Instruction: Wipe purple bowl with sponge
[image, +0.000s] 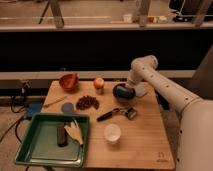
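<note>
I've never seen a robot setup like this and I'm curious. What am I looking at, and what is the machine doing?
There is one picture, from a single camera looking down at a wooden table. The white jointed tube on the right is the robot's only arm. Its gripper is at the small, nearly black purple bowl. Whether it holds anything cannot be seen. Also on the table are an orange-red bowl, a round orange fruit, a white cup, a black-handled tool and a green tray.

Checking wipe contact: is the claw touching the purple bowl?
Cannot tell. In the camera view the claw sits right over the purple bowl, hiding any contact or gap.
</note>
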